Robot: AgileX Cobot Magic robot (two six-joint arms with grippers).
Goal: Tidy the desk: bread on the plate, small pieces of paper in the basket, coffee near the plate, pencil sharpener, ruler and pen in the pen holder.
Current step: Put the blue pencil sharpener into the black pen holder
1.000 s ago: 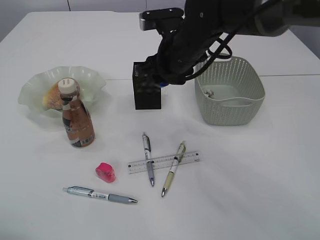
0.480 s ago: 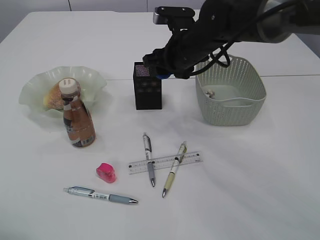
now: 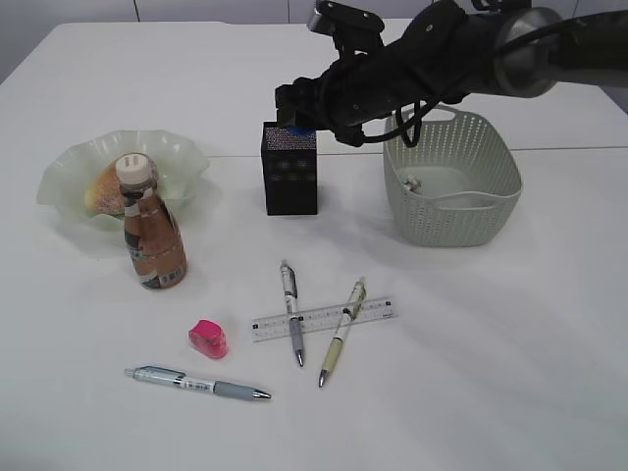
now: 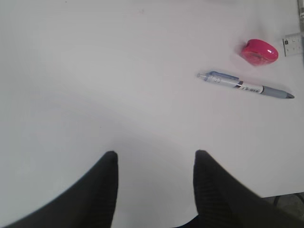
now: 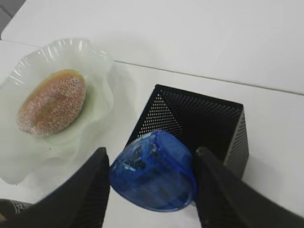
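Observation:
My right gripper [image 3: 297, 122] is shut on a blue pencil sharpener [image 3: 300, 129] and holds it just above the open top of the black mesh pen holder [image 3: 290, 182]. In the right wrist view the sharpener [image 5: 154, 171] sits between my fingers over the holder's near rim [image 5: 199, 118]. A pink sharpener [image 3: 208, 338], a ruler [image 3: 373, 310] and three pens [image 3: 291, 309] [image 3: 341, 329] [image 3: 196, 383] lie on the table. Bread [image 3: 103, 191] lies on the plate [image 3: 69, 157]. The coffee bottle [image 3: 152, 235] stands beside it. My left gripper [image 4: 154, 156] is open and empty over bare table.
A pale green basket [image 3: 451, 211] with a small piece of paper [image 3: 413, 182] stands right of the holder. In the left wrist view the pink sharpener [image 4: 259, 51], a pen [image 4: 244, 85] and the ruler's end [image 4: 293, 43] lie at the upper right.
My right gripper has moved across at about the same height with the blue sharpener, now standing over the holder's top. Nothing on the table has moved.

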